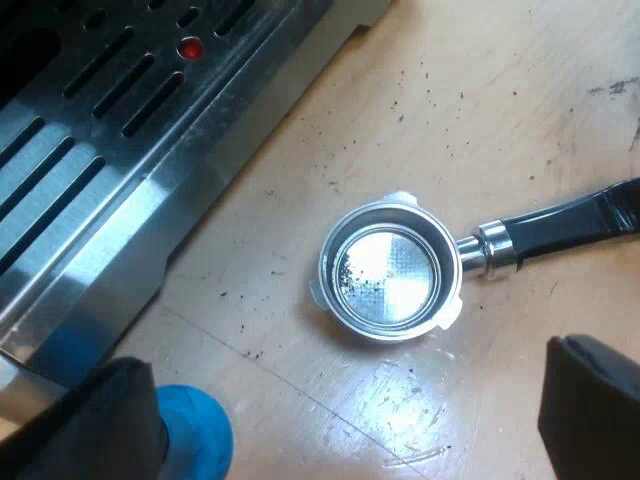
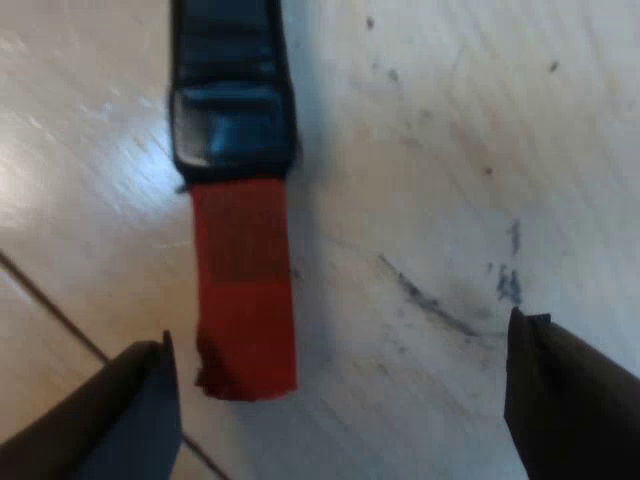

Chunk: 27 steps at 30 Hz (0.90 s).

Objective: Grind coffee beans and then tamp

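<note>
The metal holder (image 1: 390,272) lies loose on the wooden table, its round basket facing up with a few coffee specks inside and its dark handle (image 1: 560,228) stretching away from it. My left gripper (image 1: 350,420) hangs open above the table close to the basket, nothing between its fingers. A blue tamper (image 1: 195,435) stands beside one left finger, by the espresso machine's metal drip tray (image 1: 110,170). My right gripper (image 2: 345,400) is open just above the handle's red end (image 2: 245,290), which lies between its fingers, nearer one of them and touching neither.
The drip tray has long slots and a small red dot (image 1: 190,46). Its edge stands close to the holder. Coffee grounds and dark scuff marks (image 2: 505,280) are scattered over the wooden table.
</note>
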Tool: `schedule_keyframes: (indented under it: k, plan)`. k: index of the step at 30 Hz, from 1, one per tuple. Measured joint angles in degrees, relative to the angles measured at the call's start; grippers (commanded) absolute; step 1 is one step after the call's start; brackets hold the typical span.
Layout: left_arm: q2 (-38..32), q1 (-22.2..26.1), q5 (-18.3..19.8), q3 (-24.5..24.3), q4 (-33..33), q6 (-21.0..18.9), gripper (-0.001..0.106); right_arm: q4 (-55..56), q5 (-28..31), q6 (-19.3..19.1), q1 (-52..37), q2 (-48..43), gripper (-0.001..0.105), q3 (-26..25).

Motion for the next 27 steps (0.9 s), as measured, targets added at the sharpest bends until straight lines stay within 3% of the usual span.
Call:
schedule_keyframes:
  k: [5,6,13,18,27]
  plan:
    - [0.0,0.0,-0.3,0.0,0.3,0.0,0.078,-3.8,0.0,-1.7,0.0,-5.3,0.07,-1.6]
    - [0.0,0.0,-4.8,0.0,2.2,0.1,0.078,-6.9,0.0,-2.5,0.0,-6.4,0.07,-1.7]
    - [0.0,0.0,-11.8,-0.3,3.9,0.1,0.078,-22.7,-0.1,-7.4,0.0,-7.2,0.07,-1.7]
    - [0.3,0.0,-15.5,-2.6,4.2,-0.1,0.078,-31.8,-0.1,-8.8,0.0,-6.5,0.07,0.0]
    - [8.3,0.0,-17.8,-2.7,4.0,-0.4,0.078,-41.3,-0.1,-9.2,0.0,-6.4,0.07,5.2]
